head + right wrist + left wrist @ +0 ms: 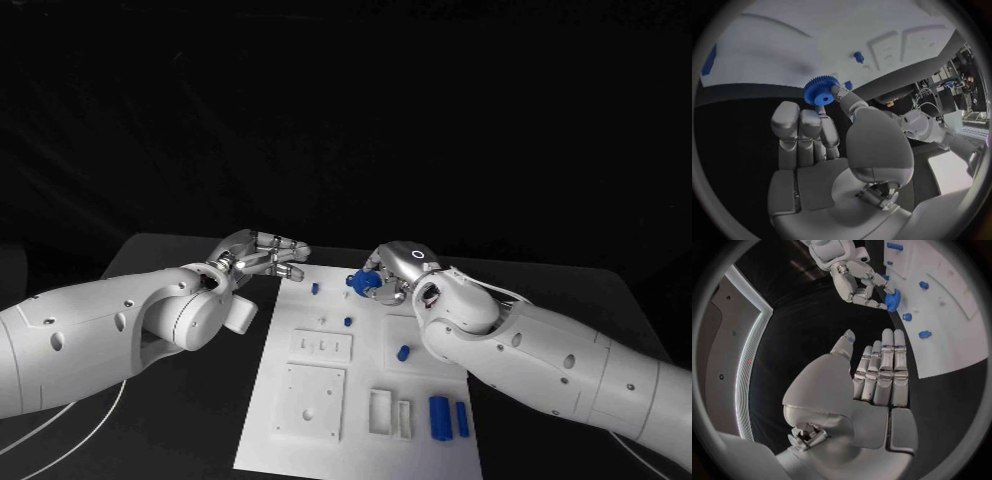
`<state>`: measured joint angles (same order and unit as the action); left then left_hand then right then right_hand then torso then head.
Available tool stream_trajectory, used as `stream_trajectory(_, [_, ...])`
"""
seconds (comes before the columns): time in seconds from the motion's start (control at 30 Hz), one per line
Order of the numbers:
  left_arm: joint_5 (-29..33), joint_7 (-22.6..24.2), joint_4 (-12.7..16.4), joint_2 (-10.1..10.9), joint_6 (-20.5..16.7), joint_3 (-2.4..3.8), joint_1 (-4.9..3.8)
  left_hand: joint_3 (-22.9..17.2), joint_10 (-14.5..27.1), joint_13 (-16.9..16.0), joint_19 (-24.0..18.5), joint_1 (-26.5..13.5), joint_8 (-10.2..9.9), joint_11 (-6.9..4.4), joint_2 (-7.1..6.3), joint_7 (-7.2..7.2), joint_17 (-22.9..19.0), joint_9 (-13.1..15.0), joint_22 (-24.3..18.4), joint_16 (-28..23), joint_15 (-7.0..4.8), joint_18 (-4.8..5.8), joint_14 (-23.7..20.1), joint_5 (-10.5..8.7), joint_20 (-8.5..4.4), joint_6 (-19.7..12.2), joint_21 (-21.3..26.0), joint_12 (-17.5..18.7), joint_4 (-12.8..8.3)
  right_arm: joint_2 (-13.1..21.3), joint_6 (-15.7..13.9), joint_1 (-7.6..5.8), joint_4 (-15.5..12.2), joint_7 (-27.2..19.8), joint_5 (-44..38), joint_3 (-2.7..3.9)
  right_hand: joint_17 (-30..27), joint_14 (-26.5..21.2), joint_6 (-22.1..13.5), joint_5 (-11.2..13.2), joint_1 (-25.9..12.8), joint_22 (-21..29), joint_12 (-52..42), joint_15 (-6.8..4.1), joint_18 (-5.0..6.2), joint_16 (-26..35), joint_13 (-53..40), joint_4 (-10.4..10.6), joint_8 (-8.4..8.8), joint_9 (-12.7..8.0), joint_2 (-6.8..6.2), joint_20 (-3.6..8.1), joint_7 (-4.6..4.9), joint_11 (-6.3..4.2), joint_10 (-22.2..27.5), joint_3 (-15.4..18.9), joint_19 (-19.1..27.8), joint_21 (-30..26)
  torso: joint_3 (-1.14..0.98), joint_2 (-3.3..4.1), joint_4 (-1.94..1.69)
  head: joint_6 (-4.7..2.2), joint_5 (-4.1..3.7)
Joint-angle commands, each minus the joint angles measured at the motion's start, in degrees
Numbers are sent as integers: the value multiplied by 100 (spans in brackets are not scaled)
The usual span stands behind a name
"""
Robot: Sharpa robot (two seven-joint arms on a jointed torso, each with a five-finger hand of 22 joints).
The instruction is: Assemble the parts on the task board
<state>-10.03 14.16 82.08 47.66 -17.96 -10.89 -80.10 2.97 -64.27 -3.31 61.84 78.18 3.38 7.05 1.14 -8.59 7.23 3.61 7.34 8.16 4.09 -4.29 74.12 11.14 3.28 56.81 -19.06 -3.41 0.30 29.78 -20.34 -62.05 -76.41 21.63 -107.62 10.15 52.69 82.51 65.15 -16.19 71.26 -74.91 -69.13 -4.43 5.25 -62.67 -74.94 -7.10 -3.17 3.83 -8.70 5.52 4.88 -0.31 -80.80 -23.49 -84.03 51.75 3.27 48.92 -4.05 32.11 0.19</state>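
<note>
Right hand (387, 274) is pinching a blue gear (821, 90) w/ thumb + fingertips above the task board (361, 420), far edge I think. Left hand (873, 377) is hovering beside the board, fingers straight, pressed together, holding nothing.

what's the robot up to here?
It's working on the white task board. The right hand pinches a blue gear over the board's far edge; the gear is not yet seated on the board. The left hand holds nothing, fingers together, off the board's far left corner. Several small blue parts stand on the board, including a peg near the far edge and two longer blue pieces at the near right.
</note>
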Motion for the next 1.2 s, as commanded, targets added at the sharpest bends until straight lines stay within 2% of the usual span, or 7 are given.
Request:
stream_trajectory(0.03, [-26,31,17,-20,50,5,-6,-16,41,-8,-44,-26,22,-5,-26,-10,-4,8,-6,24,-3,38,-29,-16,-13,-25,-19,-7,7,-128,-90,15,74,-24,-200,-44,4,3,64,32,15,-233,6,-30,-96,38,-507,36,-41,6,-37,44,-29,-34,-10,-14,-347,23,-4,5,-10,1,-21])
stream_trajectory(0.2, [-26,26,8,-39,49,6,-6,-16,41,-8,-44,-26,22,-5,-26,-10,-4,8,-6,24,-3,38,-29,-16,-13,-25,-19,-7,7,-319,-134,36,240,-62,-229,-138,6,3,63,33,20,-230,10,-30,-95,37,-506,33,-41,5,-37,44,-27,-34,-8,-16,-346,16,2,11,-34,-7,-8])
stream_trajectory(0.37, [-26,22,0,-52,54,6,-6,-16,41,-8,-44,-26,22,-5,-26,-10,-4,8,-6,24,-3,38,-29,-16,-13,-25,-19,-7,7,-469,-173,52,401,-72,-270,-190,6,3,63,33,20,-230,10,-30,-95,37,-506,33,-41,5,-37,44,-27,-34,-8,-16,-346,16,-1,10,-26,-3,-2])
stream_trajectory(0.43, [-26,21,-4,-51,53,6,-7,-16,41,-8,-44,-26,22,-5,-26,-10,-4,8,-6,24,-3,38,-29,-16,-13,-25,-19,-7,7,-523,-193,58,480,-73,-280,-199,6,3,63,33,20,-230,10,-30,-95,37,-506,33,-41,5,-37,44,-27,-34,-8,-16,-346,16,-4,7,-13,-6,8])
stream_trajectory(0.63, [-26,17,-12,-52,54,6,-7,-16,41,-8,-44,-26,22,-5,-26,-10,-4,8,-6,24,-3,38,-29,-16,-13,-25,-19,-7,7,-635,-220,72,669,-84,-295,-211,3,3,63,34,29,-224,14,-35,-92,45,-505,25,-42,6,-39,48,-27,-34,-8,-23,-347,8,-1,7,-13,-4,30])
stream_trajectory(0.97, [-26,16,-23,-76,63,6,-7,-16,41,-8,-44,-26,22,-5,-26,-10,-4,8,-6,24,-3,38,-29,-16,-13,-25,-19,-7,7,-778,-250,90,797,-106,-300,-214,4,3,60,43,21,-223,19,-38,-91,48,-503,27,-42,6,-47,52,-26,-34,-8,-15,-347,13,-4,8,-19,-15,36])
stream_trajectory(1.2, [-27,12,-29,-84,63,6,-7,-16,41,-8,-44,-26,22,-5,-26,-10,-4,8,-6,24,-3,38,-29,-16,-13,-25,-19,-7,7,-839,-220,92,862,-126,-267,-214,-9,-2,36,126,2,-210,49,-41,-89,69,-489,59,-39,4,-57,55,-23,-30,5,13,-346,-8,-4,2,-6,-9,61])
